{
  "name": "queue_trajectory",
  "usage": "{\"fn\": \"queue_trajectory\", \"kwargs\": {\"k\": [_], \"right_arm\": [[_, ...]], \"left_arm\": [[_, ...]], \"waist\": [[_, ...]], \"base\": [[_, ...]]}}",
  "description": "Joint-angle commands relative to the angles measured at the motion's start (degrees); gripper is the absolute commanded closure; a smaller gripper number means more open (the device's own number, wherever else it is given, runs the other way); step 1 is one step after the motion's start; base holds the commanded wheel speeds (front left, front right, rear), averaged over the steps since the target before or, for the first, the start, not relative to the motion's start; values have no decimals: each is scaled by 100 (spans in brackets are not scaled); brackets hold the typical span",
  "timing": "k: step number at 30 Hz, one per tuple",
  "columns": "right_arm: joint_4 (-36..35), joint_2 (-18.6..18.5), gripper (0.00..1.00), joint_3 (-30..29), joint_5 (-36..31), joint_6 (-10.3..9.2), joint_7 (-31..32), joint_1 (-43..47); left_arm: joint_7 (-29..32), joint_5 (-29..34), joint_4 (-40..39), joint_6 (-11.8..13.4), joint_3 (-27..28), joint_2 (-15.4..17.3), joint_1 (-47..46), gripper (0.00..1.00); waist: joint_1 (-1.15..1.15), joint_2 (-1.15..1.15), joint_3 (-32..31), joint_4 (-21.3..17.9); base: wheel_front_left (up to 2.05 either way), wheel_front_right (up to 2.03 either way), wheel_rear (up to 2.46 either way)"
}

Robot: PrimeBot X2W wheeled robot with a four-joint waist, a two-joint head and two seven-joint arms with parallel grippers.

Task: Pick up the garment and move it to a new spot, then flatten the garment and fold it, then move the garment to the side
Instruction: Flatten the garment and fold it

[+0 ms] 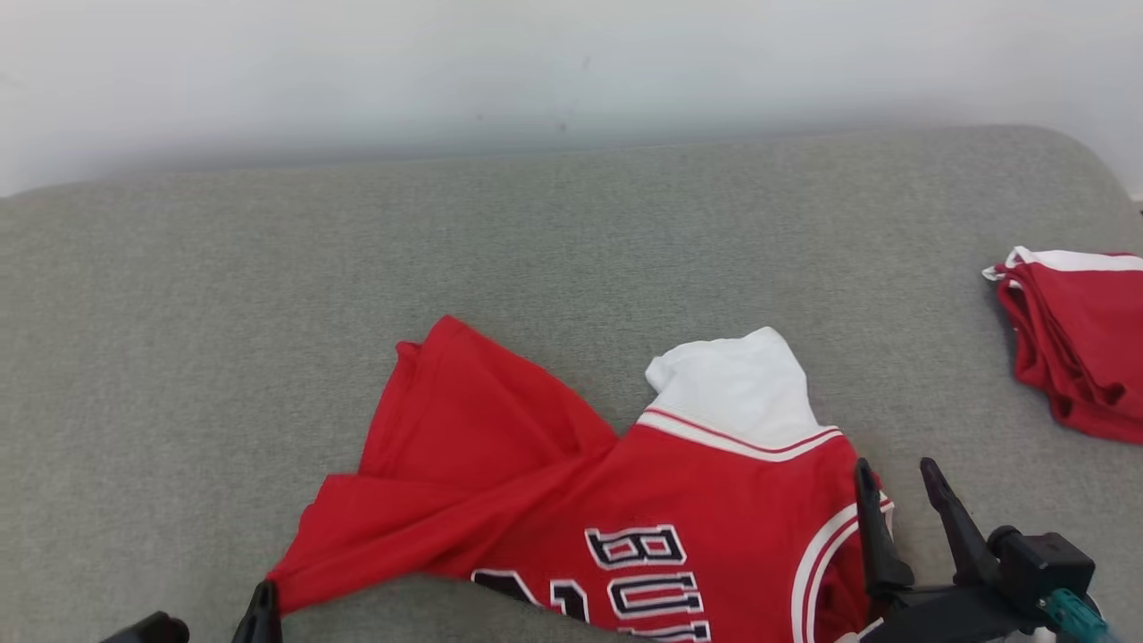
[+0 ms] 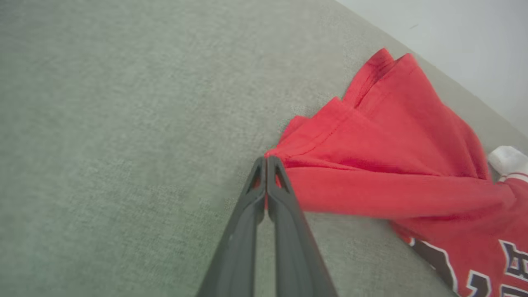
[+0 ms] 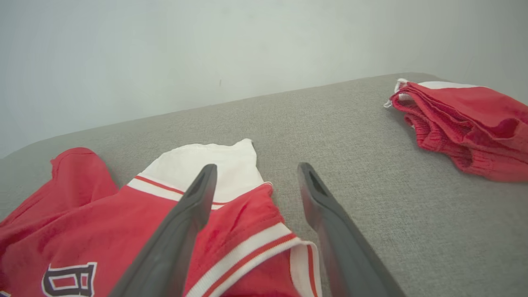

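- The left hand (image 2: pixel 266 160) is clenched on the jersey (image 1: pixel 625 482), pinching a corner of its red hem between the tips of its two pressed-together fingers; the cloth runs taut and gathered away from that pinch, so the grip looks meant to draw this side out flat
- The jersey lies at the near middle of the grey padded surface (image 1: pixel 223 357), only partly spread: its left part is bunched into long folds, one red flap is turned up toward the back, and the lettered chest is smoother
- The white inner side of the jersey's back shows at its far edge, above a white and red trim band
- The right hand (image 1: pixel 896 466) is released, its fingers spread wide at the jersey's right edge; one finger sits over the striped armhole trim and the other over bare surface, a likely set-up for grasping that edge
- Farther right, well apart from the jersey, folded red clothes (image 1: pixel 1080 348) lie near the surface's edge, and they limit free room on that side
- A pale wall (image 1: pixel 536 71) runs behind, and nothing lies between the hands and the jersey
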Motion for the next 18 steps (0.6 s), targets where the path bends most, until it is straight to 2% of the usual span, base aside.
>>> {"fn": "queue_trajectory", "kwargs": {"k": [1, 2, 3, 4, 12, 18], "right_arm": [[-9, 4, 0, 36, -15, -9, -1, -55], [0, 7, 0, 50, -22, -9, 5, -60], [9, 9, 0, 67, -24, -9, 9, -62], [20, 12, 0, 79, -22, -9, 16, -69], [28, 13, 0, 48, -38, -9, 16, -6], [23, 24, 0, -60, -48, -9, -56, 67]], "left_arm": [[-41, 119, 110, 71, 8, 73, 11, 100], [-30, 203, 212, 87, -50, 100, -14, 100], [-44, 253, 299, 83, -106, 86, -54, 80], [-56, 271, 390, 113, -137, 70, -95, 0], [-392, 555, 763, 320, -108, 161, -13, 0], [-1617, 893, 604, 68, -61, 225, 29, 0]], "waist": [[0, 0, -1, 76], [0, 0, -12, 95], [0, 0, -24, 109], [0, 0, -36, 119], [0, 0, -172, 104], [0, 0, -315, 113]], "base": [[0, 0, 0], [0, 0, 0], [0, 0, 0], [0, 0, 0], [0, 0, 0], [0, 0, 0]]}}
